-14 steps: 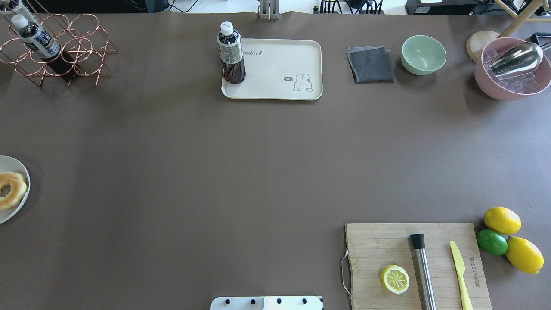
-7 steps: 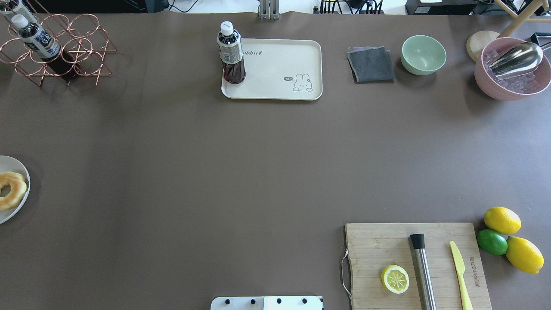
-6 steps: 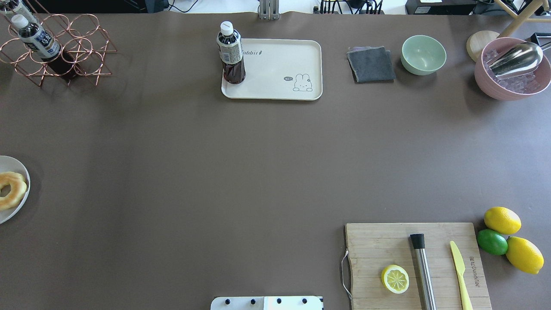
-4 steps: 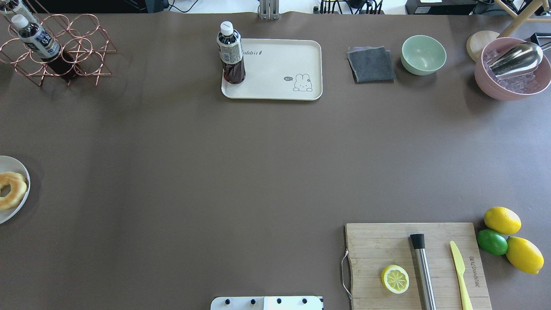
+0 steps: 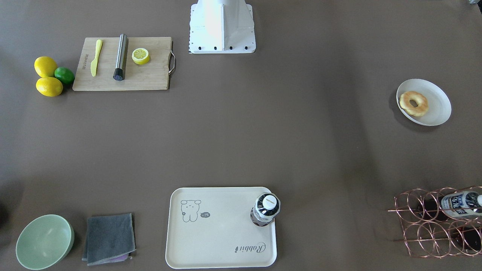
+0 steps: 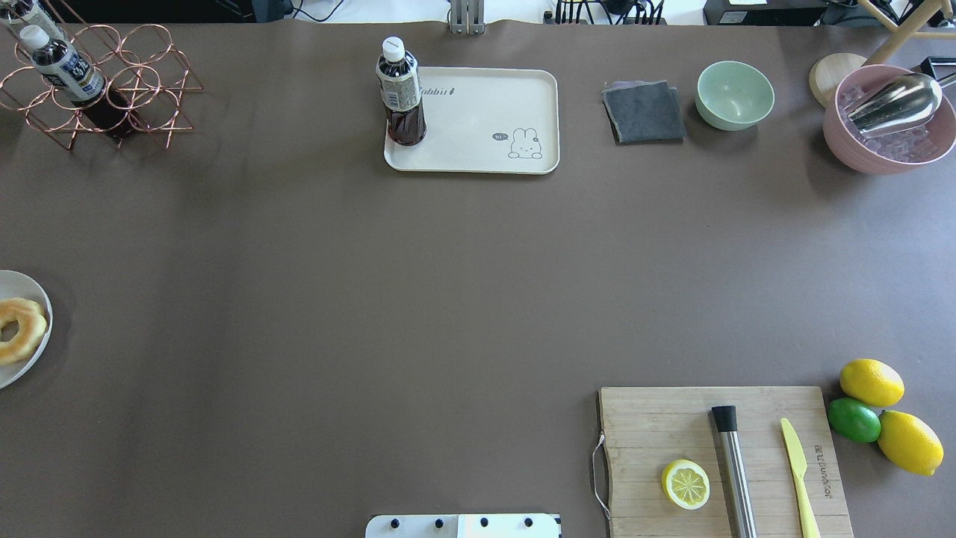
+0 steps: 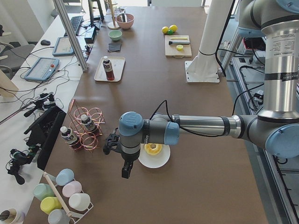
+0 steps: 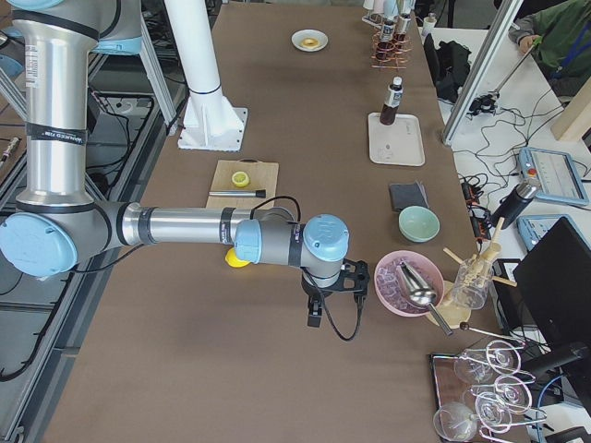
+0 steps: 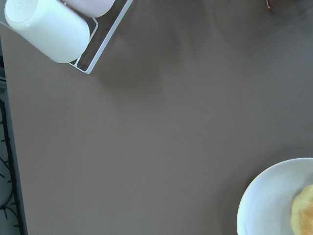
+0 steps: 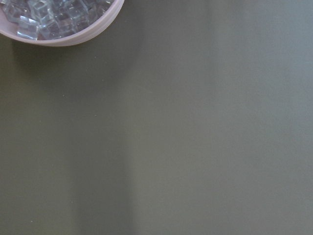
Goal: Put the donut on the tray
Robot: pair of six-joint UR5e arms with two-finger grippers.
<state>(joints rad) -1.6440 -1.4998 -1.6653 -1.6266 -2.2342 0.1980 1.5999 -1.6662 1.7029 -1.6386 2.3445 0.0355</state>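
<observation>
The golden donut point(image 5: 413, 103) lies on a round white plate point(image 5: 437, 107) at the table's left end; it also shows in the overhead view point(image 6: 16, 330) and the exterior left view point(image 7: 153, 149). The cream tray point(image 6: 485, 119) with the cartoon drawing sits at the far middle point(image 5: 226, 229), with a dark bottle point(image 6: 401, 93) upright on its corner. My left gripper point(image 7: 126, 171) points down beside the plate, towards the table's end; I cannot tell if it is open. My right gripper point(image 8: 315, 318) hangs next to the pink ice bowl point(image 8: 406, 281); I cannot tell its state.
A copper wire rack point(image 6: 97, 82) with bottles stands far left. A cutting board point(image 6: 642, 426) with a lemon half, a steel muddler and a yellow knife lies near right, with lemons and a lime point(image 6: 854, 419) beside it. A grey cloth point(image 6: 644, 112) and a green bowl point(image 6: 735, 95) lie right of the tray.
</observation>
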